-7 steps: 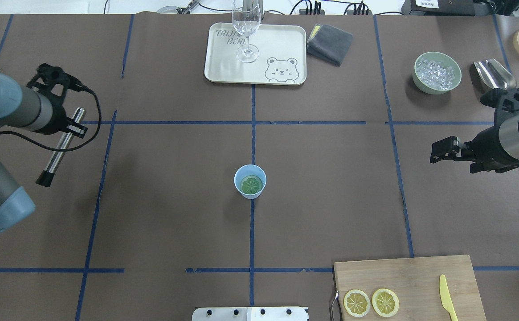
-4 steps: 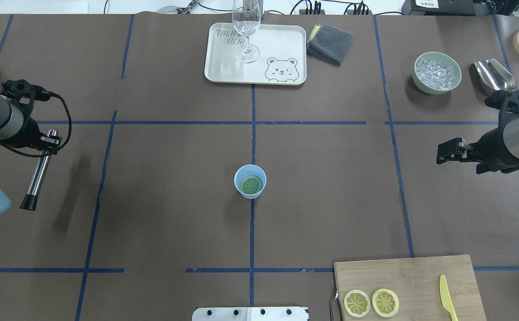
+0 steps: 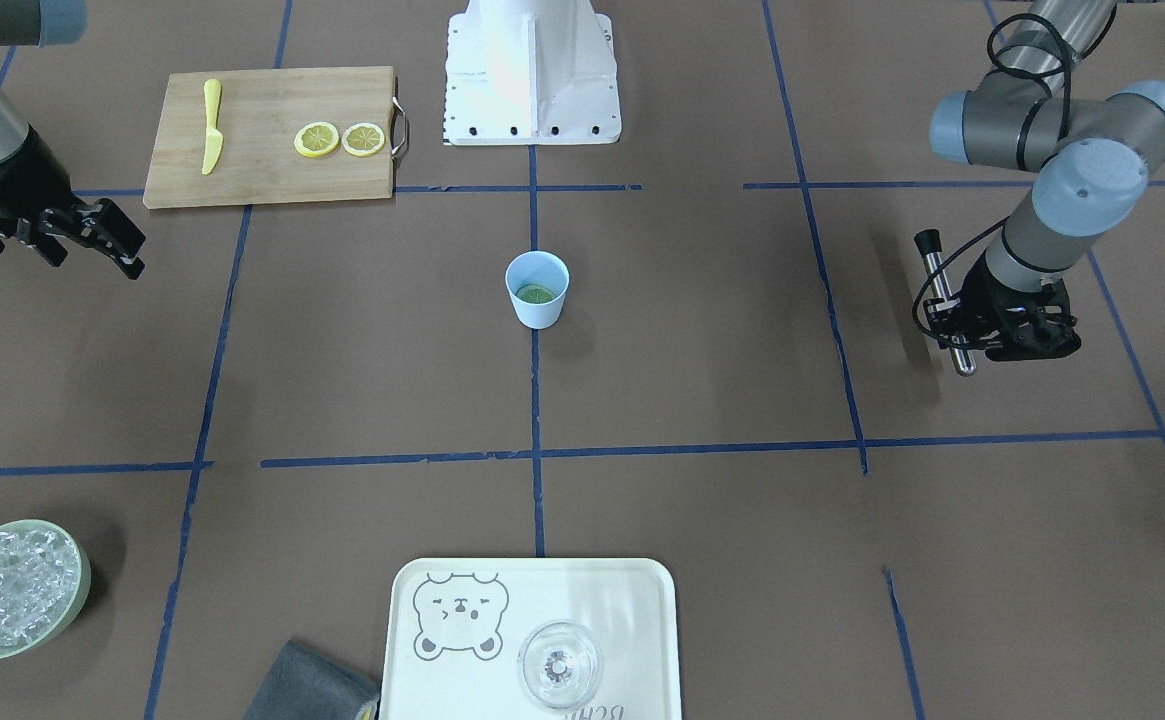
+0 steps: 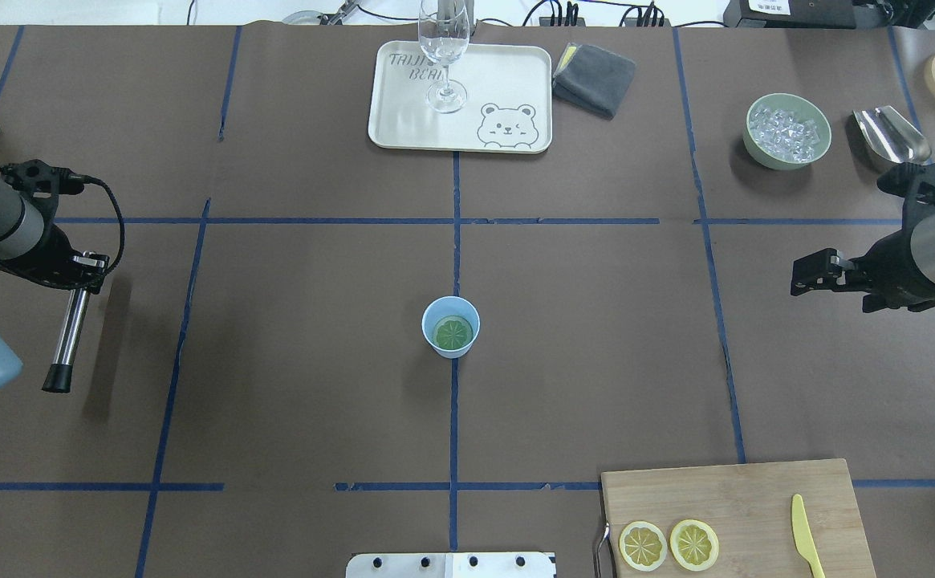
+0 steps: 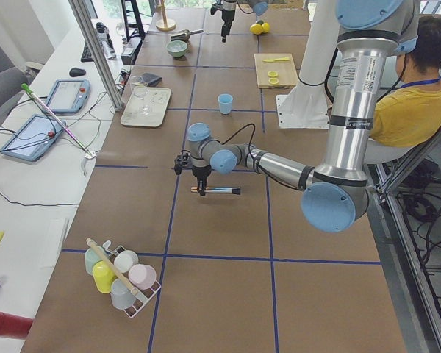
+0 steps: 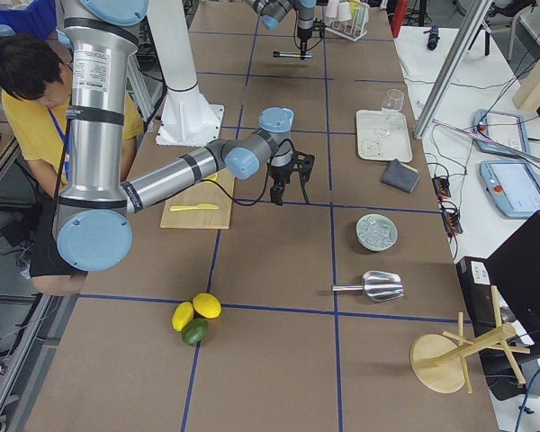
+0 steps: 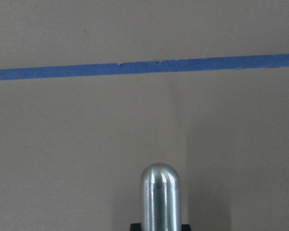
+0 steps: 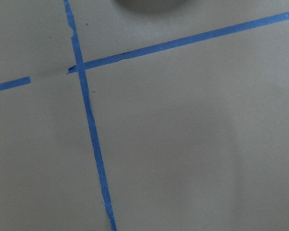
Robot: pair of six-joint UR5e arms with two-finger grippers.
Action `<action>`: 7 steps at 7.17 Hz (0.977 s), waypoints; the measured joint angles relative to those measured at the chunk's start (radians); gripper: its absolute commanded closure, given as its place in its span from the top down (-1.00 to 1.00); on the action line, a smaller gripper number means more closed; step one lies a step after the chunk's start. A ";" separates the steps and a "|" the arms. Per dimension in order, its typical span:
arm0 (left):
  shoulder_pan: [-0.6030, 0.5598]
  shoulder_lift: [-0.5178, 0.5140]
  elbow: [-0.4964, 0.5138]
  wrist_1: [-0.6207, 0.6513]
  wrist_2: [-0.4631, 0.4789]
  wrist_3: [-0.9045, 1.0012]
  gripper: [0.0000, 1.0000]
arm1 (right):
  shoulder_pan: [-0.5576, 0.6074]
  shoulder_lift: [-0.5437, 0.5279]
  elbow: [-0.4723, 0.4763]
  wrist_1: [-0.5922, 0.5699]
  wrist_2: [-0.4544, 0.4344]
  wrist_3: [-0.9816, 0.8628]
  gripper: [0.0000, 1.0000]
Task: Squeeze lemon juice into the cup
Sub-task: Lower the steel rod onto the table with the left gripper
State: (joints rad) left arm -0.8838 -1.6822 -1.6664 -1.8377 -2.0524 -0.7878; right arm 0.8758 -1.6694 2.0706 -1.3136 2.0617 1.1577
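The light-blue cup (image 4: 451,325) stands at the table's middle, also in the front view (image 3: 537,288). One lime slice (image 4: 453,332) lies flat inside it. Two lemon slices (image 4: 643,546) (image 4: 693,544) lie on the wooden board (image 4: 756,490). My left gripper (image 4: 82,269) is far left of the cup, shut on a steel rod with a black tip (image 4: 68,333); the rod's rounded end shows in the left wrist view (image 7: 160,197). My right gripper (image 4: 808,273) hovers far right of the cup, open and empty.
A cream tray (image 4: 507,72) with a wine glass (image 4: 444,56) and a grey cloth (image 4: 594,78) sit at the far edge. A bowl of ice (image 4: 787,131) and a metal scoop (image 4: 888,132) are far right. A yellow knife (image 4: 806,546) lies on the board.
My left arm has pulled back to the left with the rod, which now points more straight toward the near edge. My right gripper has drifted slightly right. The cup has not moved.
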 measured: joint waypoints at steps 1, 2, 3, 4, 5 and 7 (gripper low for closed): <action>0.000 0.002 0.009 -0.001 0.002 0.016 -1.00 | 0.000 -0.001 0.001 0.000 0.000 0.000 1.00; 0.000 0.005 0.015 0.000 0.002 0.031 -1.00 | 0.000 -0.001 0.001 0.000 0.000 0.000 1.00; -0.001 0.005 0.019 0.000 0.001 0.038 -1.00 | 0.000 -0.001 0.002 0.000 0.000 0.000 1.00; -0.001 0.004 0.025 0.001 -0.001 0.039 -1.00 | 0.001 -0.001 0.002 0.000 0.000 0.000 1.00; -0.001 0.003 0.030 0.001 -0.003 0.034 -1.00 | 0.001 -0.001 0.002 0.000 0.000 0.001 1.00; 0.000 0.002 0.038 0.001 -0.004 0.029 -1.00 | 0.002 -0.001 0.002 0.001 0.000 0.001 1.00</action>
State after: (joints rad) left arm -0.8841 -1.6801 -1.6281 -1.8362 -2.0567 -0.7593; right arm 0.8779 -1.6703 2.0725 -1.3131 2.0617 1.1585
